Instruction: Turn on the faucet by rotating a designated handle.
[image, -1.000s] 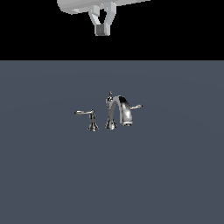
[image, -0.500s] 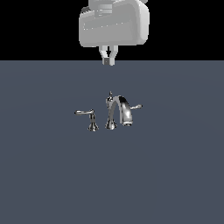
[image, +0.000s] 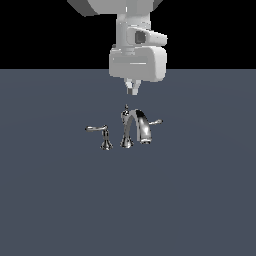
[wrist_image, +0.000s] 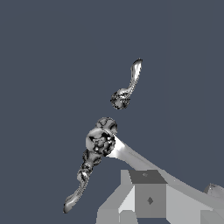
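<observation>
The faucet (image: 131, 128) stood near the middle of the grey tabletop (image: 200, 200), its arched spout curving toward the exterior view's right. The designated handle (image: 155, 121), the shorter lever with little base showing, lay at about 3 o'clock from the spout, while the longer lever (image: 98, 130) on its flared pedestal sat at about 9 o'clock, well apart. The hand (image: 132, 89) hung just above the pointed finial, at roughly 12 o'clock from the faucet post, its fingers close together with only a narrow gap and nothing held between them. It touched no part of the chrome. In the wrist view two levers (wrist_image: 128, 87) showed apart from each other, and I could not say for certain which was which there. The main risk, as I judged it, was descending straight onto the finial or spout rather than shifting toward the 3 o'clock lever. Choosing the pedestal lever would turn the wrong valve, and a glancing push could slip off the thin rounded tip.
</observation>
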